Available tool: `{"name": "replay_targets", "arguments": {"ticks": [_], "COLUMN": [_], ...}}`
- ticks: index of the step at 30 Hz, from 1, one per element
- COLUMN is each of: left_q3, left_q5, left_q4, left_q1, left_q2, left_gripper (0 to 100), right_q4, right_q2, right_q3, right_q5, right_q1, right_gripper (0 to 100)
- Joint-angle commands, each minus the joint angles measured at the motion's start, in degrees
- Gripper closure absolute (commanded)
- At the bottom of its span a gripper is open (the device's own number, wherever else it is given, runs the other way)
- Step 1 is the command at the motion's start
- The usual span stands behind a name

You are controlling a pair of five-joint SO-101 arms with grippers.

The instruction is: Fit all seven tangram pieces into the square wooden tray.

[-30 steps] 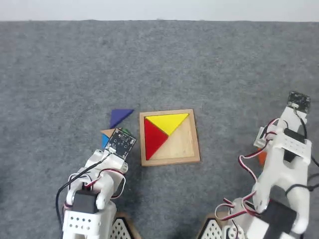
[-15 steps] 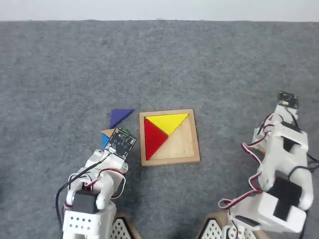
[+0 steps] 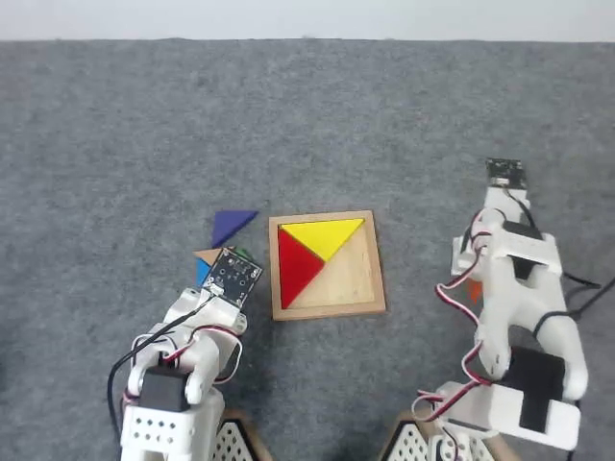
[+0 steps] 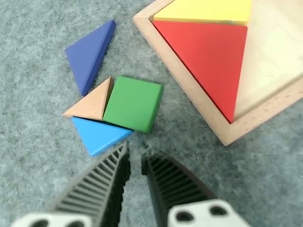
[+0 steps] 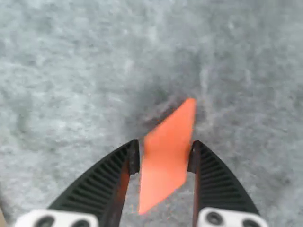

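Note:
The square wooden tray [image 3: 375,259] [image 4: 199,97] holds a yellow triangle [image 3: 322,234] [image 4: 208,10] and a red triangle [image 3: 296,263] [image 4: 208,54]. Left of it lie a dark blue triangle [image 3: 231,225] [image 4: 90,54], a tan triangle [image 4: 92,101], a green square [image 4: 133,104] and a light blue triangle [image 4: 99,135]. My left gripper [image 4: 134,151] sits just short of that cluster, its fingers almost together with nothing between them. My right gripper [image 5: 162,153] is part open with an orange parallelogram [image 5: 168,149] [image 3: 473,290] between its fingers, down near the carpet to the right of the tray.
Grey carpet [image 3: 307,125] covers the whole table. The left arm [image 3: 187,355] stands at the front left, the right arm [image 3: 514,298] at the front right. Open carpet lies behind the tray and between the two arms.
The right arm has swung left toward the tray, carrying the orange piece. The left arm has kept still.

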Motion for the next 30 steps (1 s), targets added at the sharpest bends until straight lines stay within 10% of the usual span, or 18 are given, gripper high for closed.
{"name": "replay_targets", "arguments": {"ticks": [1, 30], "left_q3": [-0.5, -0.5], "left_q5": [0.2, 0.2], "left_q4": [0.3, 0.3], "left_q1": [-0.1, -0.1], "left_q2": [-0.3, -0.3], "left_gripper": [96, 96], "right_q4": [0.7, 0.0], "right_q2": [-3.0, 3.5], "right_q3": [-1.3, -1.9], "right_q5": [0.5, 0.4], "right_q1": [-1.6, 0.3], "right_gripper": [82.3, 97.3]}}
